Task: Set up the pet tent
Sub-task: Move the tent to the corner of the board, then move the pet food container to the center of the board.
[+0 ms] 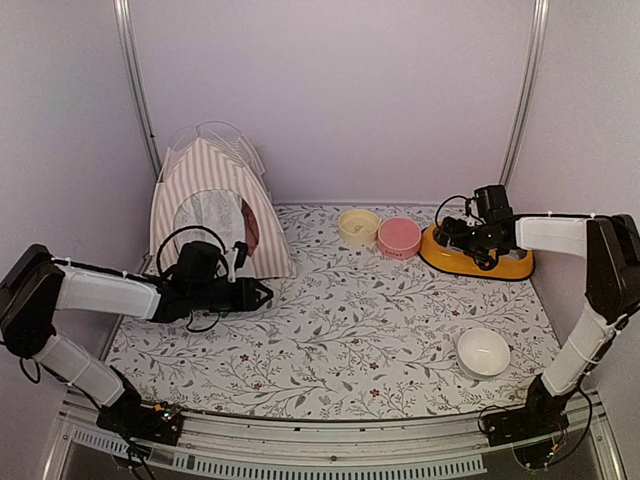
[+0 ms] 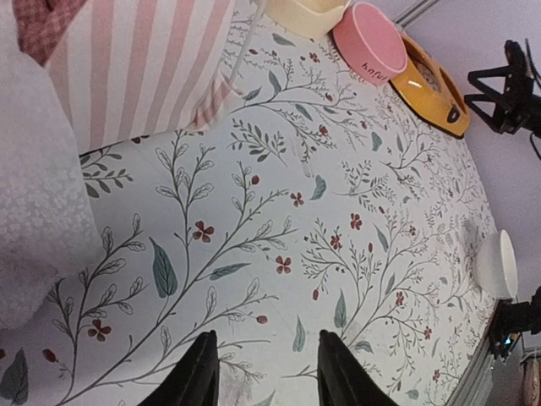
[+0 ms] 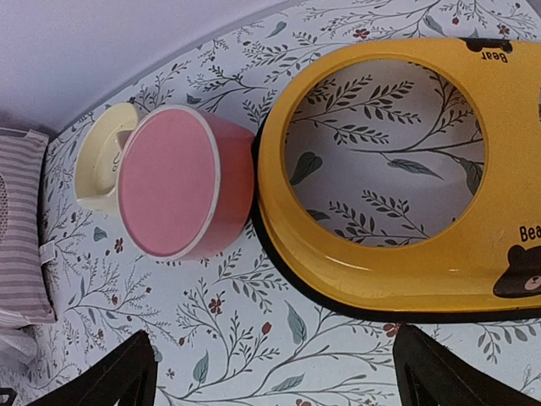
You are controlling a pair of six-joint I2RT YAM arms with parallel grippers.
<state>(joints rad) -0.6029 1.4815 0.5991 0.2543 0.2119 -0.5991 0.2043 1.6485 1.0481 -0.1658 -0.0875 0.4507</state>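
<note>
The pet tent (image 1: 205,205), pink-and-white striped with a white sheer curtain, stands upright at the back left of the floral mat. Its striped wall (image 2: 144,63) and sheer curtain (image 2: 38,211) fill the left of the left wrist view. Its edge also shows in the right wrist view (image 3: 21,220). My left gripper (image 1: 262,294) is open and empty just in front of the tent's right corner, over bare mat (image 2: 266,368). My right gripper (image 1: 452,232) is open and empty at the yellow bowl stand's left end (image 3: 275,372).
A yellow bear bowl stand (image 1: 478,262) lies at the back right. A pink bowl (image 1: 399,238) and a cream bowl (image 1: 358,227) sit left of it. A white bowl (image 1: 482,352) sits front right. Walls enclose the table on three sides.
</note>
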